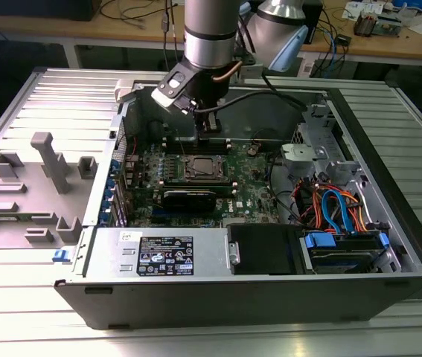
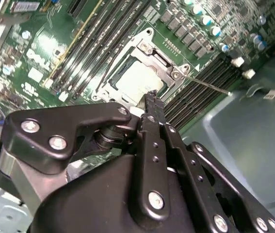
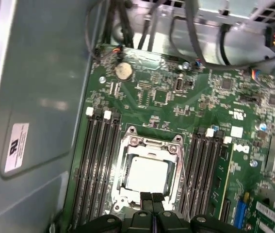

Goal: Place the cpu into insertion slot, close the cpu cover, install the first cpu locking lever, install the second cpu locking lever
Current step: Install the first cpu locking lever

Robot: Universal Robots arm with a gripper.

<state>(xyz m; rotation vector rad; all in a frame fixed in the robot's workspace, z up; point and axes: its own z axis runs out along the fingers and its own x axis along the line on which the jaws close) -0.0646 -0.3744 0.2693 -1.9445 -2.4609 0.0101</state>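
In the exterior view an open case (image 1: 270,297) lies on a ribbed metal table (image 1: 17,320), with a grey fixture (image 1: 43,178) at the exterior view's left and wooden benches (image 1: 121,30) strewn with cables along the back of the room. The arm (image 1: 209,37) comes down at top centre, and its gripper (image 1: 209,126) hangs just behind the slot (image 1: 202,158) on the green board.

In the second wrist view the gripper (image 2: 152,99) has its black fingers pressed together at the slot's edge. The cpu (image 2: 142,77) sits in the slot with the cover (image 2: 164,58) down around it. A thin lever (image 2: 207,86) sticks out across the memory slots (image 2: 98,34).

In the first wrist view the gripper (image 3: 152,198) is closed beside the cpu (image 3: 147,174), which the cover (image 3: 152,142) frames. A coin cell (image 3: 123,71) sits farther off on the board, near the grey case wall (image 3: 35,97).
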